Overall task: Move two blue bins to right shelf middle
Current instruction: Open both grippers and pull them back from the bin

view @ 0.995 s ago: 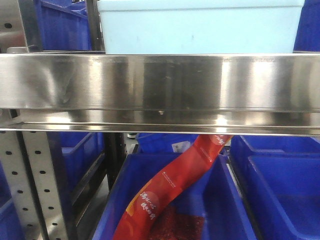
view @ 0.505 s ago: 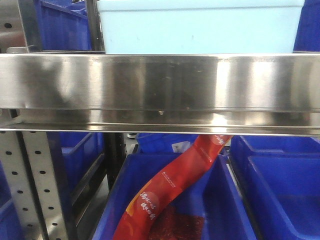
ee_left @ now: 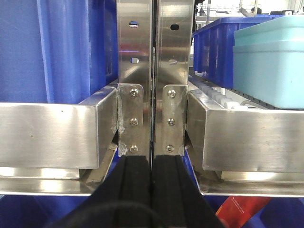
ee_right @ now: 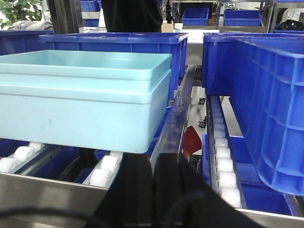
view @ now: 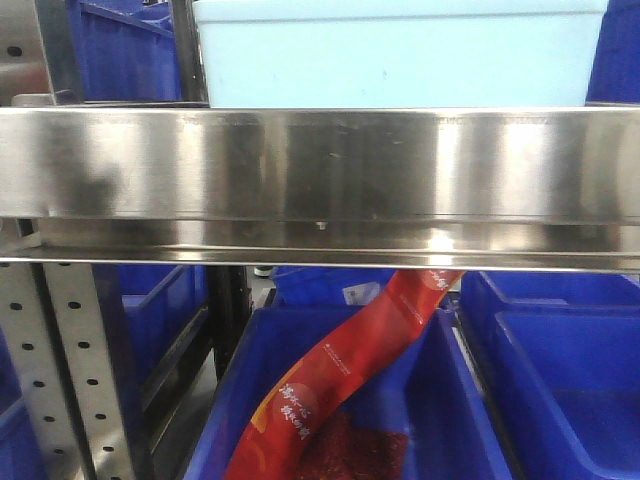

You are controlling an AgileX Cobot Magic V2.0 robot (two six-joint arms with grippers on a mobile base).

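Closest to me, my left tool (ee_left: 151, 190) shows as two black fingers pressed together with no gap, holding nothing, pointed straight at the seam where two steel uprights (ee_left: 151, 71) meet. My right tool (ee_right: 154, 190) looks the same: dark fingers closed against each other, empty, hovering just above the front rail (ee_right: 42, 192) of the right shelf.

Over the last second almost nothing has changed. In the front view only a dim reflection on the wide steel rail (view: 320, 165) has drifted and faded near its left end; the rail, the tub and the bins sit where they were. I judge this a pause or slow approach, with no bin yet picked up.

Just past the right tool, a pale teal tub (ee_right: 85, 97) rests on the shelf's white rollers (ee_right: 107, 171). To its right, across a steel divider, a blue bin (ee_right: 266, 104) stands on the next roller lane. More blue bins sit behind the tub.

Below the rail, on a lower level, another blue bin (view: 440, 400) holds a red packet (view: 330, 390) leaning up out of it.

Whether either blue bin on this level is one I must move, I cannot tell.
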